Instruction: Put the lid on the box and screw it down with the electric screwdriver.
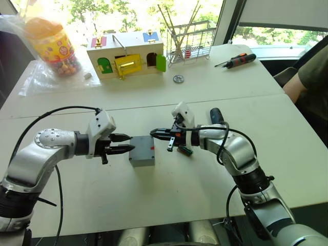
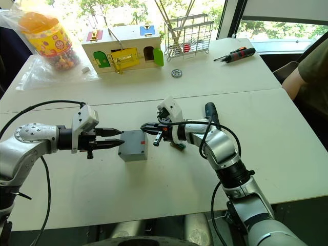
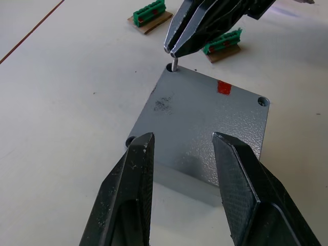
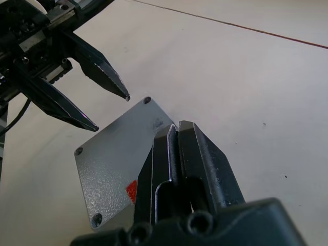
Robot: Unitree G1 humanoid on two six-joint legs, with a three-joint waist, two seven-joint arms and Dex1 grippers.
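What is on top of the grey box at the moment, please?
The grey lid with a red mark covers the box. The right gripper holds a small screw at one corner hole. The box's inside is hidden.

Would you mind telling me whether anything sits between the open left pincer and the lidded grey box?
Nothing visible does. The left pincer hangs open beside the box, bare table beneath the gap. The right pincer, holding a screw at a far corner hole, is across the lid, not between.

Both arms reach inward, wrists level, fingertips facing each other. The left gripper [image 1: 121,144] has its fingers spread apart; the right gripper [image 1: 155,132] is pinched closed.
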